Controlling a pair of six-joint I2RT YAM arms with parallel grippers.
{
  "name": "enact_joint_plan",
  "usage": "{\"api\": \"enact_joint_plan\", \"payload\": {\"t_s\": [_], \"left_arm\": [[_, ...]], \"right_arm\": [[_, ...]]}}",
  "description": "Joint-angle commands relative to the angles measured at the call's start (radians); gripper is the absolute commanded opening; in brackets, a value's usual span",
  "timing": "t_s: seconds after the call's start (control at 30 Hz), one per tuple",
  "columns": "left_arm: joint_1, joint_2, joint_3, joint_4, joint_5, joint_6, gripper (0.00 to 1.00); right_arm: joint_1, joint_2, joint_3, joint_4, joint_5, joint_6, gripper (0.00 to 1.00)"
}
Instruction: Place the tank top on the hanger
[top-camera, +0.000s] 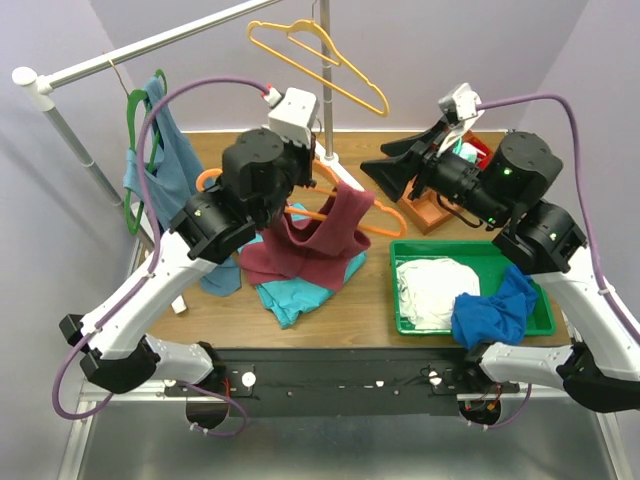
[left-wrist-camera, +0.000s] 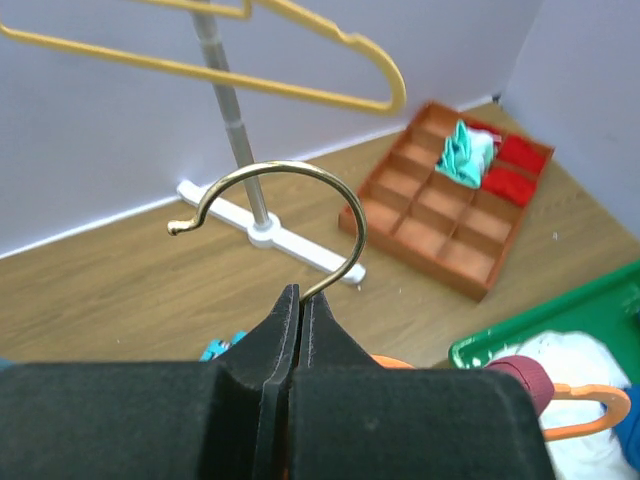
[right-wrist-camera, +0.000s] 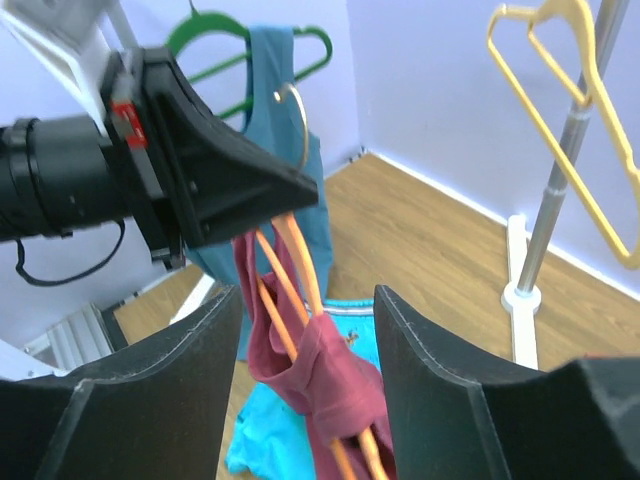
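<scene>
Maroon cloth first: the tank top (top-camera: 322, 238) hangs off the hanger (top-camera: 384, 219), w/ 1 wide strap looped over the orange arm on the robot's right side. The rest sags onto the table (top-camera: 220, 310) and over 1 turquoise garment (top-camera: 292, 298). The hanger is tilted and held up off the table by the left gripper (left-wrist-camera: 300, 300), its 2 fingers pressed together on the base of the metal hook (left-wrist-camera: 358, 225); the hook curls up free above them. The right gripper (right-wrist-camera: 308, 300) is spread wide and grips nothing. It sits just beside the hanger's right end, pointing at hanger and strap, which show between its 2 fingers but farther off. Hangers: 3 total, i.e. the orange one, 1 yellow hanger (top-camera: 330, 60) up on the rack pole (top-camera: 325, 85), and 1 green hanger (top-camera: 133, 150) on the white rail (top-camera: 150, 45). Tank tops: 2, the 2nd a blue-grey tank top (top-camera: 170, 160) on the green hanger. 1 green tray (top-camera: 450, 247) at right holds 2 cloths, a white cloth (top-camera: 435, 290) and a blue cloth (top-camera: 495, 312), the latter spilling over the near rim. 1 brown divided box (left-wrist-camera: 450, 235) sits by the back wall, w/ 1 teal cloth (left-wrist-camera: 465, 155) and red cloth (left-wrist-camera: 510, 170) in its far cells.
</scene>
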Motion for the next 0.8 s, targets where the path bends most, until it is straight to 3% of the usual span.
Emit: {"api": "enact_joint_plan", "payload": {"t_s": [0.0,0.27,0.3,0.77], "left_arm": [[-0.005,-0.09,-0.108,0.054,0.069,-0.015,0.0],[-0.005,-0.136,-0.165,0.056,0.07,-0.032,0.0],[-0.005,-0.14,-0.169,0.057,0.073,-0.034,0.0],[-0.005,-0.134,-0.169,0.071,0.076,-0.043,0.0]], "right_arm": [[0.005,0.03,-0.031,-0.074,-0.018,-0.063,0.61],[0.005,0.051,-0.128,-0.159,-0.095,-0.111,0.57],[0.005,0.053,-0.145,-0.166,-0.09,-0.111,0.53],[0.005,0.045,-0.218,-0.163,-0.17,-0.105,0.53]]}}
